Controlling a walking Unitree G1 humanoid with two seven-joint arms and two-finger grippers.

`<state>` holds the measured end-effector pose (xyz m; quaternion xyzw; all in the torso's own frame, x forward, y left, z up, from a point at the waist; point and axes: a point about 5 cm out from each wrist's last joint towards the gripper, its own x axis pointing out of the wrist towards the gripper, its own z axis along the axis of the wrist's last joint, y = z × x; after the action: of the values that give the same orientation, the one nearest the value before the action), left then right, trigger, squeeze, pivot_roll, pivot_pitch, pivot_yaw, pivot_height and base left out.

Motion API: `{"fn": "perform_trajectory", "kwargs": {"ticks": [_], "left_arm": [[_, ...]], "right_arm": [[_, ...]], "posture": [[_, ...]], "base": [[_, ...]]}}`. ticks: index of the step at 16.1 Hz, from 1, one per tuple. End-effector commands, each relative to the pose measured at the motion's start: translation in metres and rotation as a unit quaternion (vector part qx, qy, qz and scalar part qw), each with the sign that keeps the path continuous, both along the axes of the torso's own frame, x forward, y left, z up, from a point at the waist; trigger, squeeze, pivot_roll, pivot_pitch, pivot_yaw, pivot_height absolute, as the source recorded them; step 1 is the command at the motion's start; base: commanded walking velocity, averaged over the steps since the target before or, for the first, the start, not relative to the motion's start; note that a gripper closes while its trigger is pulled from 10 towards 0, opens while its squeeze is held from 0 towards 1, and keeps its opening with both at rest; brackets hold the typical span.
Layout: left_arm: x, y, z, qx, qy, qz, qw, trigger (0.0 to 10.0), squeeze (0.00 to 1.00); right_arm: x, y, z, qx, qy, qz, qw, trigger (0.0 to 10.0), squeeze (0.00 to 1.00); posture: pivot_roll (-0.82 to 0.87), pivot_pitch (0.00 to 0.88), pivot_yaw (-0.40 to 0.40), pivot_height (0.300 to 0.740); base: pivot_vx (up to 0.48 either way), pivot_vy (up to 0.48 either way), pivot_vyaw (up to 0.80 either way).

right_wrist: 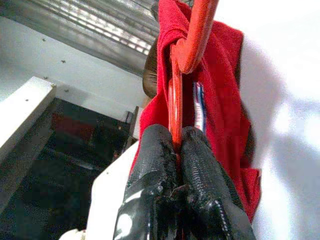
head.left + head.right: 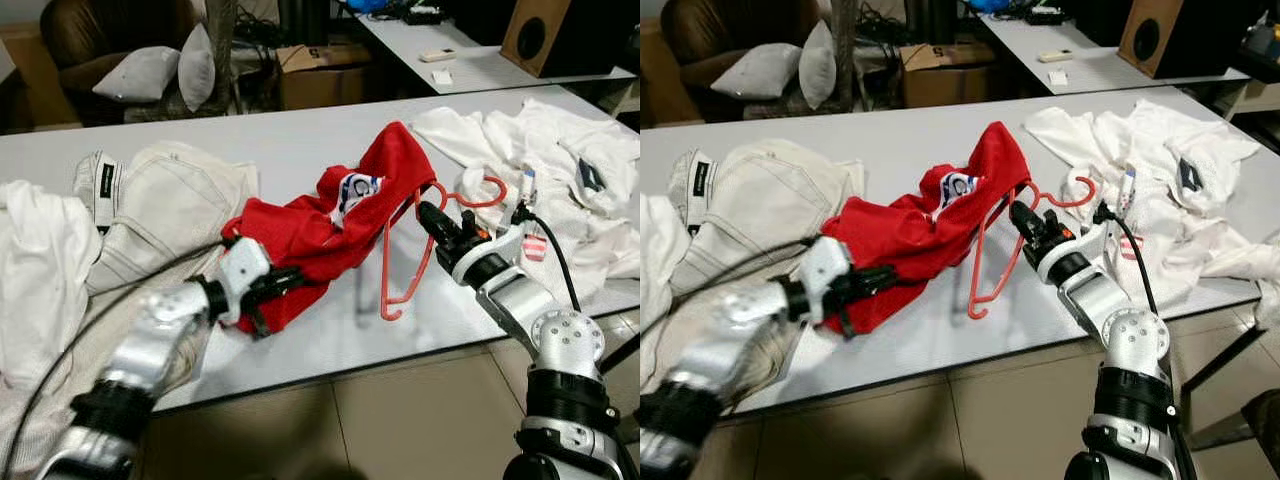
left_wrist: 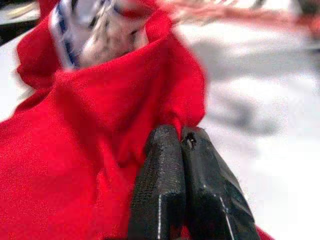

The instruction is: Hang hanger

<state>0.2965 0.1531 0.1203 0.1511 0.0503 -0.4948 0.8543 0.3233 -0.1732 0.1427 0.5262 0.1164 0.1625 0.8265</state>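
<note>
A red shirt [image 2: 320,235] with a blue and white print lies bunched on the white table [image 2: 300,145]. A red plastic hanger [image 2: 408,262] pokes out of the shirt's right side, its hook [image 2: 480,195] lying toward the white clothes. My right gripper [image 2: 428,217] is shut on the hanger's arm near the neck; in the right wrist view the hanger [image 1: 176,120] runs up from between the pads. My left gripper [image 2: 290,282] is shut on the shirt's lower edge, with red cloth [image 3: 100,150] pinched between its fingers [image 3: 160,190].
Beige trousers [image 2: 165,205] and a white garment [image 2: 35,270] lie at the table's left. A heap of white clothes [image 2: 560,170] covers the right end. A second table, a speaker [image 2: 555,35], a cardboard box and a cushioned chair stand behind.
</note>
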Motion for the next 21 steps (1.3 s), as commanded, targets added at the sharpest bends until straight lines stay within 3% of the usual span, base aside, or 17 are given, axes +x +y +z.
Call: {"fn": "perform_trajectory", "kwargs": {"ticks": [1,4,6,9,12,13,16,18,21], "left_arm": [[-0.006,-0.003,0.008,-0.021,0.011,-0.03,0.999,0.0,0.0],[-0.025,-0.013,0.011,-0.022,0.047,-0.094,0.994,0.0,0.0],[-0.026,-0.014,0.009,-0.013,0.051,-0.088,0.995,0.0,0.0],[-0.024,-0.012,0.009,-0.002,0.049,-0.067,0.997,0.0,0.0],[-0.024,-0.016,0.016,-0.038,0.06,-0.075,0.995,0.0,0.0],[-0.029,-0.025,0.024,-0.084,0.085,-0.105,0.987,0.0,0.0],[-0.04,-0.04,0.031,-0.125,0.118,-0.154,0.973,0.0,0.0],[-0.044,-0.047,0.027,-0.117,0.133,-0.164,0.97,0.0,0.0],[-0.035,-0.049,0.021,-0.111,0.125,-0.117,0.979,0.0,0.0]], "right_arm": [[0.003,-0.001,0.003,-0.004,-0.009,-0.012,1.0,10.0,0.0],[0.014,0.004,0.002,0.017,-0.008,-0.048,0.999,10.0,0.0],[0.021,0.003,0.009,0.062,-0.016,-0.071,0.995,10.0,0.0],[0.025,0.006,0.013,0.087,-0.024,-0.067,0.994,10.0,0.0],[0.026,0.012,0.009,0.057,-0.021,-0.058,0.996,10.0,0.0],[0.028,0.013,0.009,0.055,-0.022,-0.06,0.996,10.0,0.0],[0.032,0.016,0.015,0.069,-0.033,-0.061,0.995,10.0,0.0],[0.035,0.019,0.019,0.083,-0.039,-0.061,0.994,10.0,0.0],[0.035,0.025,0.022,0.096,-0.043,-0.049,0.993,10.0,0.0]], "posture": [[0.04,0.0,0.013,0.74],[0.06,0.0,0.013,0.74],[0.06,0.0,0.014,0.74],[0.06,0.0,0.012,0.74],[0.06,0.0,0.012,0.74],[0.06,0.0,0.015,0.74],[0.07,0.0,0.012,0.74],[0.07,0.0,0.012,0.74],[0.06,0.0,0.012,0.74]], "base": [[0.0,0.0,0.0],[0.0,0.0,0.0],[0.0,0.0,0.0],[0.0,0.0,0.0],[0.0,0.0,0.0],[0.0,0.0,0.0],[0.0,0.0,0.0],[0.0,0.0,0.0],[0.0,0.0,0.0]]}}
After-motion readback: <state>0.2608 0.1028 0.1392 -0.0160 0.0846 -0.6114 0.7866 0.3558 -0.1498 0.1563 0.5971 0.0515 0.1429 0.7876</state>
